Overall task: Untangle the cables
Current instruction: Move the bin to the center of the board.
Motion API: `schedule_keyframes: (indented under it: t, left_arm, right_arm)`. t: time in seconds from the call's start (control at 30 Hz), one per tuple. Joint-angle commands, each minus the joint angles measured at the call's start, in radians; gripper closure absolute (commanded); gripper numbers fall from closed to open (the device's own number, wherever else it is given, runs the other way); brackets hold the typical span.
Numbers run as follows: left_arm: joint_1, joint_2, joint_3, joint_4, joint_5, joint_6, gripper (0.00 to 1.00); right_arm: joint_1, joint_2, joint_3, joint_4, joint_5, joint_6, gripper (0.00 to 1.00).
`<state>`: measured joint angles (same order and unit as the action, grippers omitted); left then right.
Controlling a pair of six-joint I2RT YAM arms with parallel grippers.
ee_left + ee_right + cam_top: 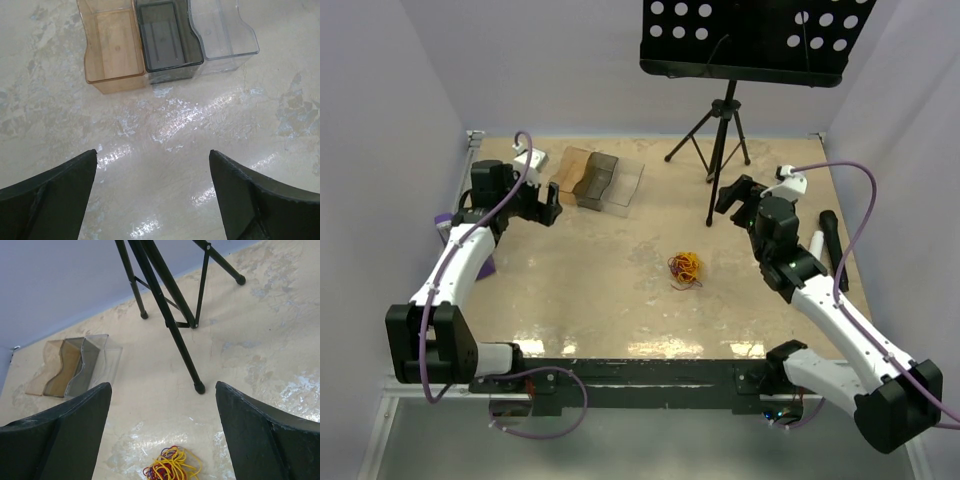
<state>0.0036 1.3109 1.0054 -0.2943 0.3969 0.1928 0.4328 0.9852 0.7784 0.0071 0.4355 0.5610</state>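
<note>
The cables (685, 268) lie in one small tangle of thin yellow, red and dark purple loops near the middle of the table. In the right wrist view the cables (172, 466) sit at the bottom edge, between and below the two fingers. My right gripper (163, 390) is open and empty, up and to the right of the tangle (730, 195). My left gripper (152, 157) is open too, with only bare table between its fingers. It hovers at the far left (552, 205), well away from the tangle.
Three small bins, amber (112, 50), dark grey (167, 37) and clear (222, 30), stand side by side at the back left (595, 178). A black tripod stand (720, 150) rises at the back right; one foot (199, 388) rests near my right gripper. A black microphone and a white cylinder lie at the right edge.
</note>
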Motion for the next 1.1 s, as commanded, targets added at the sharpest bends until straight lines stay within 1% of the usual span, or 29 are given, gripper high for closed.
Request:
schedule_keyframes:
  t: [0.0, 0.07, 0.13, 0.23, 0.37, 0.6, 0.8, 0.9, 1.0, 1.07]
  left_arm:
    - [-0.027, 0.036, 0.039, 0.058, -0.001, -0.007, 0.00]
    - [-0.051, 0.069, 0.056, 0.064, 0.000, 0.016, 0.00]
    - [-0.102, 0.105, 0.076, 0.076, -0.050, 0.028, 0.00]
    - [-0.137, 0.160, 0.113, 0.112, -0.089, 0.027, 0.00]
    - [-0.143, 0.273, 0.200, 0.123, -0.089, -0.013, 0.00]
    - [-0.168, 0.438, 0.294, 0.179, -0.112, -0.056, 0.00]
    - [-0.188, 0.582, 0.398, 0.176, -0.141, -0.078, 0.00]
    - [-0.188, 0.617, 0.415, 0.211, -0.177, -0.093, 0.05]
    - [-0.188, 0.637, 0.424, 0.234, -0.173, -0.101, 0.10]
    - [-0.188, 0.654, 0.432, 0.236, -0.174, -0.104, 0.18]
  right_arm:
    - [0.003, -0.007, -0.013, -0.006, 0.035, -0.015, 0.10]
    - [0.003, 0.003, -0.010, -0.006, 0.043, -0.015, 0.10]
    - [0.003, 0.007, -0.005, -0.006, 0.054, -0.012, 0.10]
    - [0.003, 0.006, -0.004, -0.028, 0.060, -0.012, 0.11]
    - [0.003, -0.002, -0.010, -0.035, 0.071, -0.013, 0.11]
    - [0.003, -0.037, -0.039, -0.038, 0.060, -0.006, 0.12]
    - [0.003, -0.052, -0.041, -0.053, 0.052, -0.001, 0.13]
    - [0.003, -0.062, -0.045, -0.052, 0.037, -0.001, 0.14]
    - [0.003, -0.069, -0.050, -0.052, 0.025, 0.005, 0.14]
    - [0.003, -0.069, -0.050, -0.050, 0.017, 0.008, 0.15]
